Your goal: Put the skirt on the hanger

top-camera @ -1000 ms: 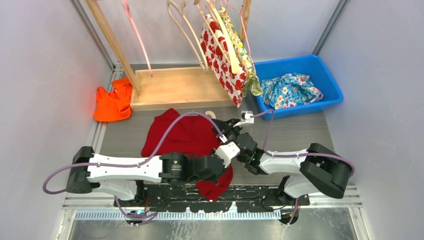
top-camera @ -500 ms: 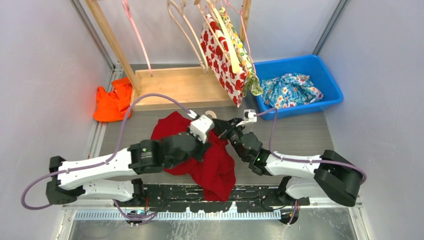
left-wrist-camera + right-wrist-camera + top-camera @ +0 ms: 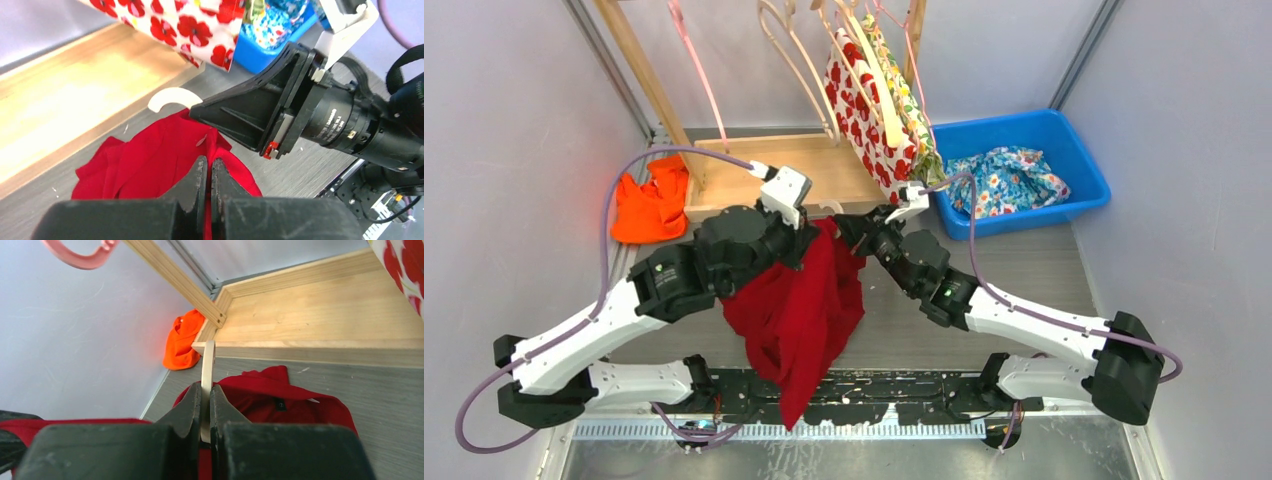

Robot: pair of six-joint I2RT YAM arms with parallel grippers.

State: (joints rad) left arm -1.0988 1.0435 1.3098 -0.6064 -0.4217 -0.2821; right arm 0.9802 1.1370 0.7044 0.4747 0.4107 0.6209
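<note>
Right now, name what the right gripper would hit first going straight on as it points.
Probably the wooden rack base, at its front edge near the corner: the right gripper, shut on the hanger hook, aims there over the red skirt. Depth is unclear.

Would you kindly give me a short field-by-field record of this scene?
left gripper: shut on red fabric skirt, held up, draping down
right gripper: shut on cream hanger hook
hanger body: hidden by skirt
wooden rack: floral garments hanging
blue plastic bin: floral cloth inside
orange cloth: crumpled beside rack
</note>
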